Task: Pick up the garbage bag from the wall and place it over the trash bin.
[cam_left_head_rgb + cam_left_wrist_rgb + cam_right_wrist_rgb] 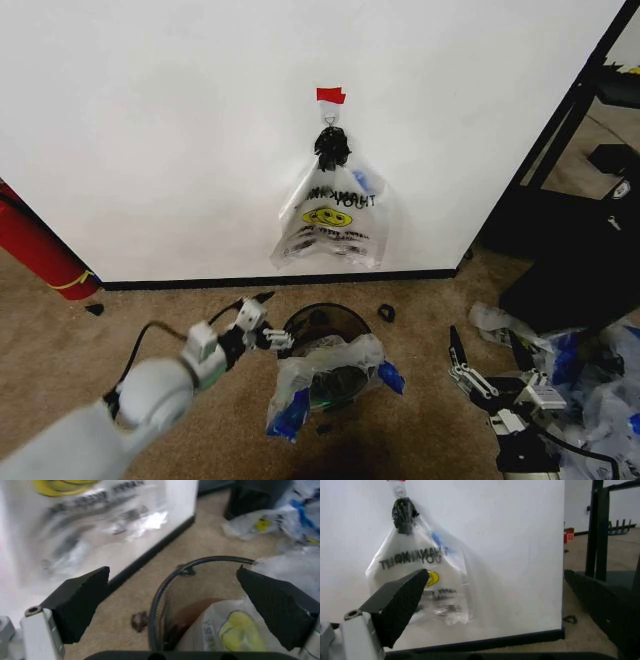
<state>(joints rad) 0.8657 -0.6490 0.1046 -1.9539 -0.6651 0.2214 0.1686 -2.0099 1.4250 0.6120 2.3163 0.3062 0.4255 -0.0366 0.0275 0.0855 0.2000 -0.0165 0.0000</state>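
Beige carpet — crinkly garbage bag (330,375) drapes round trash bin (322,322); left end effector (262,318) wide.

This looks like a test room or lab corner set up for robot trials rather than a lived-in home. A plain white wall (150,130) with a black baseboard (280,281) meets worn tan carpet (120,320), bare of furniture. A strip of red tape (331,95) marks a small hook. A black metal rack (575,110) stands at the right, with a heap of loose plastic bags (590,370) on the floor beside it. A long red cylinder (40,250), possibly a fire extinguisher, leans at the left.
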